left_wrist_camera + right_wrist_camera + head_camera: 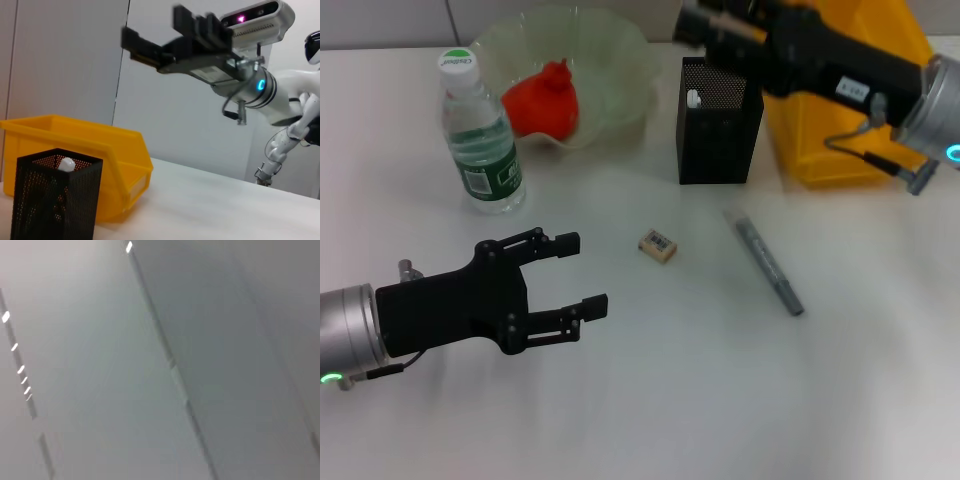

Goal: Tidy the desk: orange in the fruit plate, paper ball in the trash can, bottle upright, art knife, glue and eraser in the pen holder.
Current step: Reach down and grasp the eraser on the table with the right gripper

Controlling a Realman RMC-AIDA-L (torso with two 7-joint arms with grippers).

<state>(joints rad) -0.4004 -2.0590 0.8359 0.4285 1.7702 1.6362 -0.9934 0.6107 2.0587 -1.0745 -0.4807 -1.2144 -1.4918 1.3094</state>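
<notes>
Head view shows the left gripper point(573, 272) nearest, low over the near-left of the desk point(650, 400), its fingers spread wide with nothing between them and aimed right toward the eraser point(657, 245), which lies flat a little beyond its tips. To the right of the eraser lies the art knife point(766, 263), a slim grey tool set diagonally. Farther back, the bottle point(478, 133) stands upright at the left, the orange point(543, 101) sits in the fruit plate point(605, 50), and the pen holder point(719, 120) holds something white-tipped, probably the glue. The right gripper point(695, 20) hangs high above the pen holder beside the trash can point(860, 140); it is open. Judging by this, eraser and knife remain. Next, the left gripper needs to advance, straddle the eraser and close.
</notes>
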